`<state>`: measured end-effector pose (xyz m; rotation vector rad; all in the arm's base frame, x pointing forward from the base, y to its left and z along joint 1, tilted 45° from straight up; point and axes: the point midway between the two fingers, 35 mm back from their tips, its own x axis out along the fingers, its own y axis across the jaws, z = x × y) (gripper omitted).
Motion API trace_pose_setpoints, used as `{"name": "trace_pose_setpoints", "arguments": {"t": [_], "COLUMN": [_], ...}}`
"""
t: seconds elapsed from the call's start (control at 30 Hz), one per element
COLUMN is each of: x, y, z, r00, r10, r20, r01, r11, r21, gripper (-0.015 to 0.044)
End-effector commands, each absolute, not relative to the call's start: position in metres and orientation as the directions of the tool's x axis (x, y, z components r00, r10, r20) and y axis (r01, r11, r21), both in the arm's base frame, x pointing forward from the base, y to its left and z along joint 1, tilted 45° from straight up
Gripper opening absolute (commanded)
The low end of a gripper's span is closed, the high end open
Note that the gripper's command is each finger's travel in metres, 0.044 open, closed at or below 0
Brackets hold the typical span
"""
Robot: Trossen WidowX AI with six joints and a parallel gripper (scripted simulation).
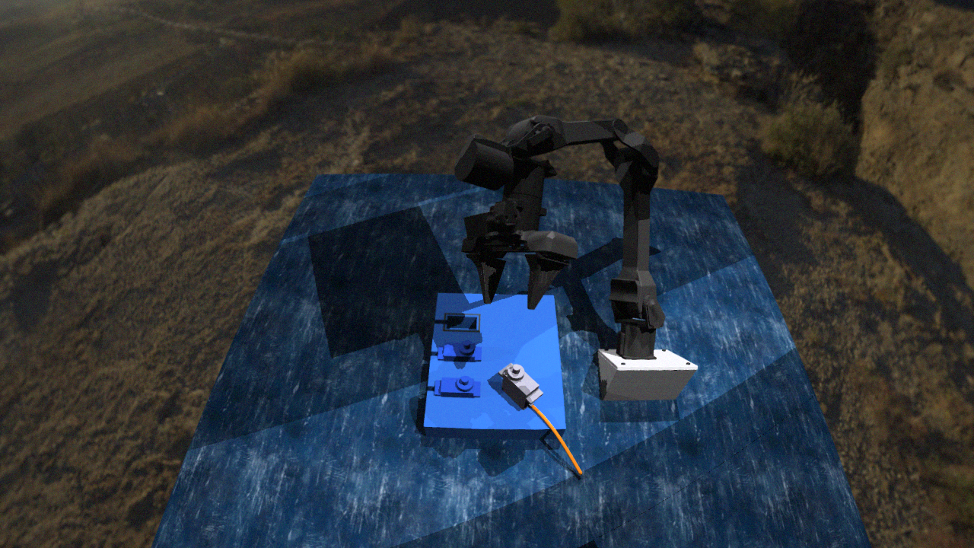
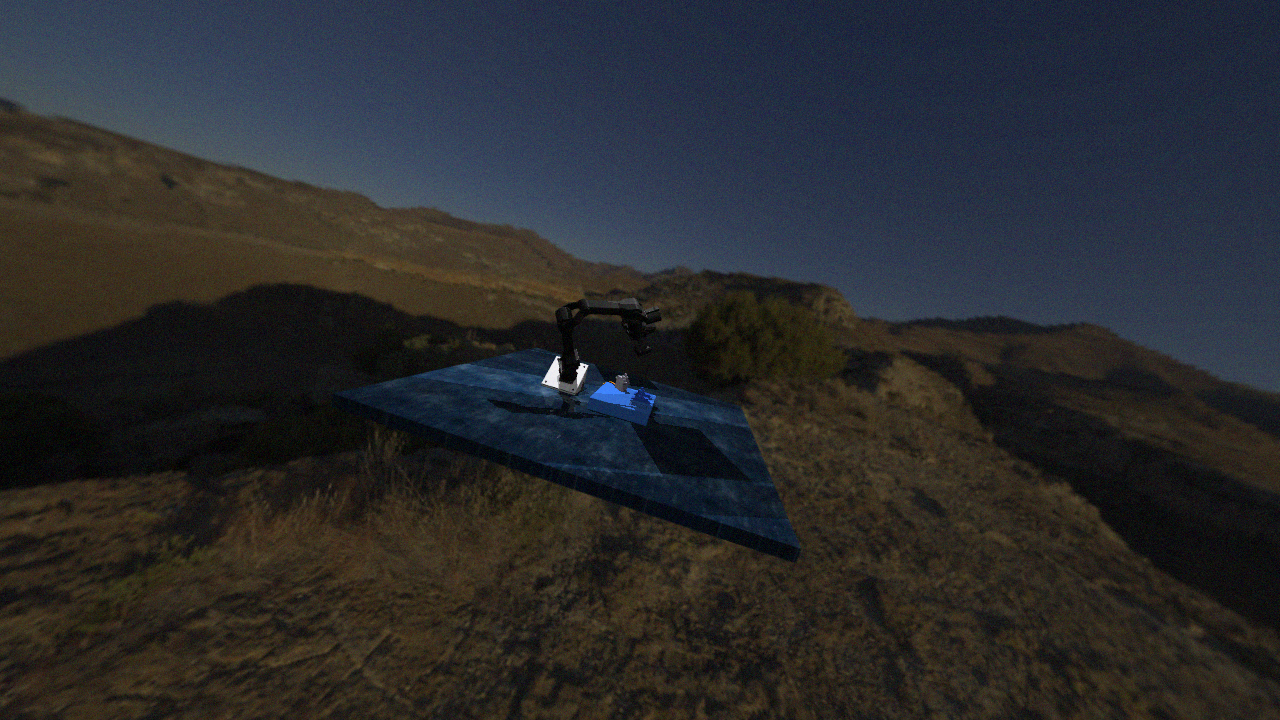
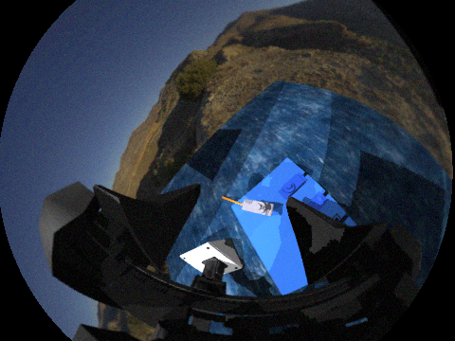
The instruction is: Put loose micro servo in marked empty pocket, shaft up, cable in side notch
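- The blue mat point(image 1: 285, 409) spreads wide to the 9 o'clock side of the deck point(image 1: 524, 326), a broad stretch with only shadow on it; its left edge meets dry grass.
- The deck's left edge carries three pockets in a column. The marked empty pocket point(image 1: 462, 321) sits nearest the 12 o'clock end, a dark framed rectangle with nothing in it.
- Toward 6 o'clock from it, two blue seated servos point(image 1: 459, 352) fill the other two pockets, shafts up, ears on the deck.
- The gripper point(image 1: 515, 297) hangs over the deck's 12 o'clock edge, fingers spread wide and pointing down, gripping nothing; one fingertip point(image 1: 489, 294) stands just past the empty pocket's far side.
- The loose micro servo point(image 1: 520, 384) lies tilted on the deck's bare right half, at about 4 o'clock from the empty pocket and well apart from it, near the 6 o'clock edge.
- Its orange cable point(image 1: 558, 436) runs off the deck's 5 o'clock corner onto the mat.
- The arm's white base point(image 1: 643, 373) stands just beside the deck's right edge, leaving a narrow strip of mat between them.
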<state>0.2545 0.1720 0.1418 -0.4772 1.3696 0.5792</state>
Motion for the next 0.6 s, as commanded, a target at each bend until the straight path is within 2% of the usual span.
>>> {"name": "trace_pose_setpoints", "arguments": {"t": [0.0,0.57], "x": [0.252,0.242], "y": [0.17,0.165], "z": [0.13,0.085], "r00": [0.075,-0.011], "r10": [0.042,-0.213], "r20": [-0.996,-0.977], "r01": [-0.71,-0.948], "r11": [0.703,0.312], "r21": [-0.024,-0.057], "gripper": [0.044,0.044]}}
